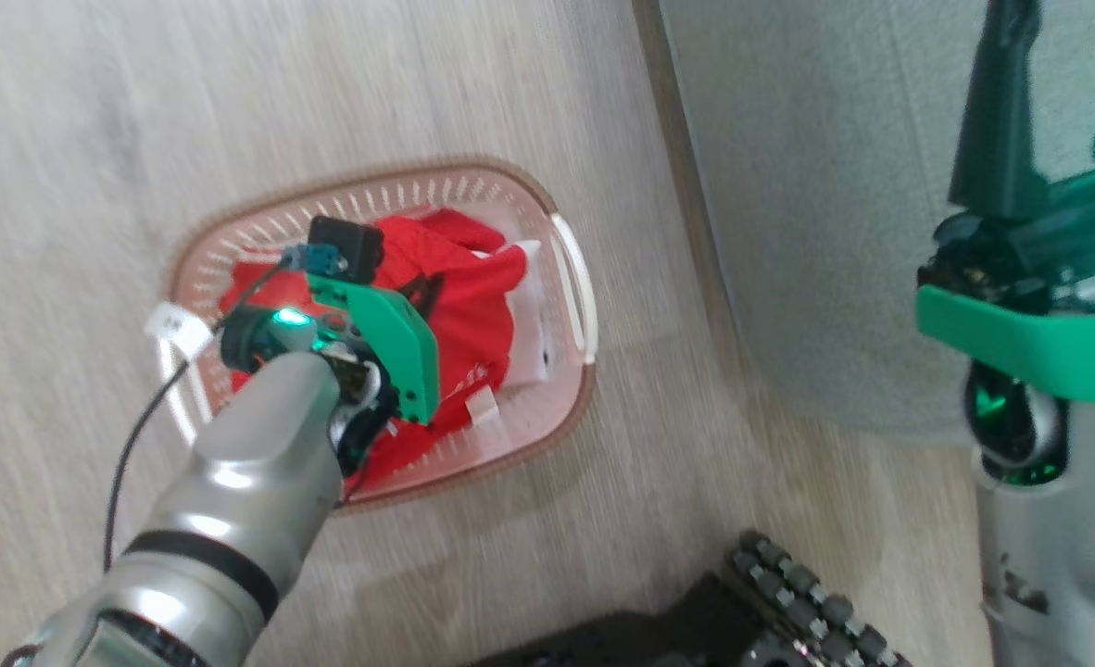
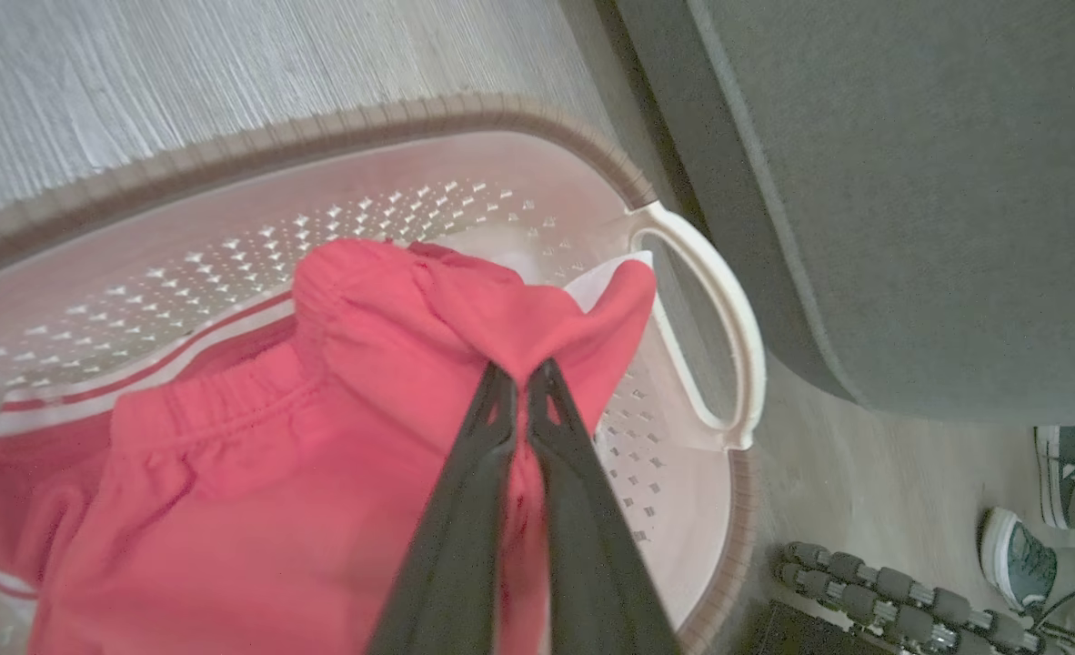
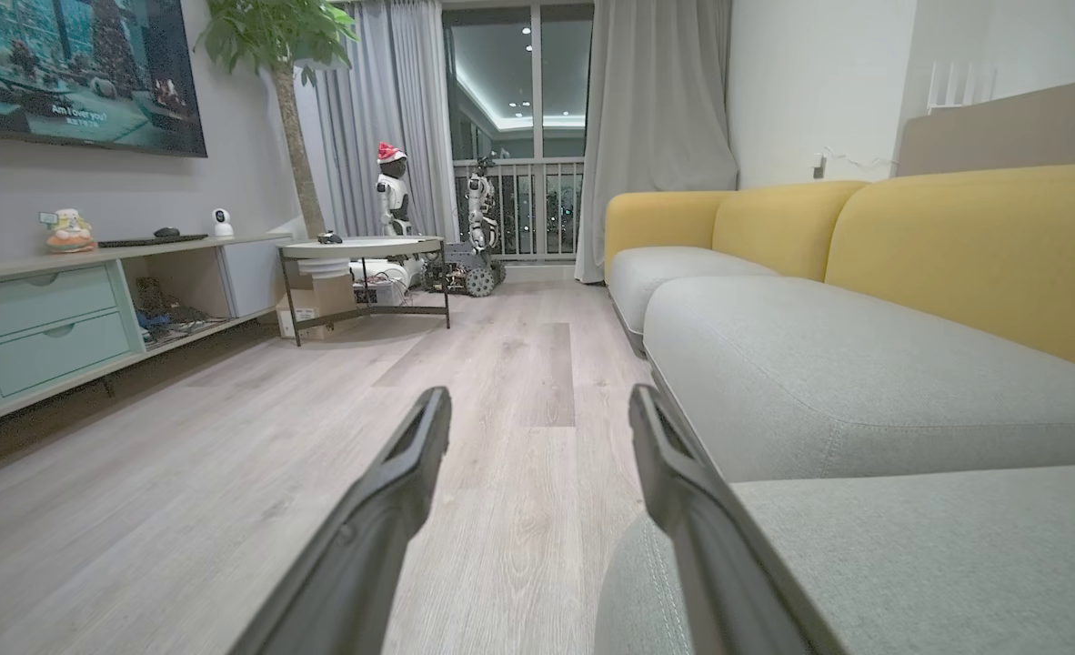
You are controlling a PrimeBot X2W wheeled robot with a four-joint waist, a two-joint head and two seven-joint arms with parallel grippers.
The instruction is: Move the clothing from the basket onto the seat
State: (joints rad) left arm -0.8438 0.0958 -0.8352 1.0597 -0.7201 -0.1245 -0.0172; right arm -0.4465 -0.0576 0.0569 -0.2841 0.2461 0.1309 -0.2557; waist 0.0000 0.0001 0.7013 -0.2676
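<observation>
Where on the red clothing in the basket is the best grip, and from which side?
Probably the raised fold at the top of the clothing, taken from above: it bunches up clear of the basket wall and looks thin enough to pinch. The left gripper is shut on that fold.

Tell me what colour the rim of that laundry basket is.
Brown, with a woven look, round the cream basket; the left wrist view shows it best.

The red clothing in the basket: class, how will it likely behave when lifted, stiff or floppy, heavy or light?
Probably floppy: the clothing bunches into folds where the left gripper pinches it. Likely light, being thin gathered fabric. It may trail and brush the basket rim, since most lies inside.
</observation>
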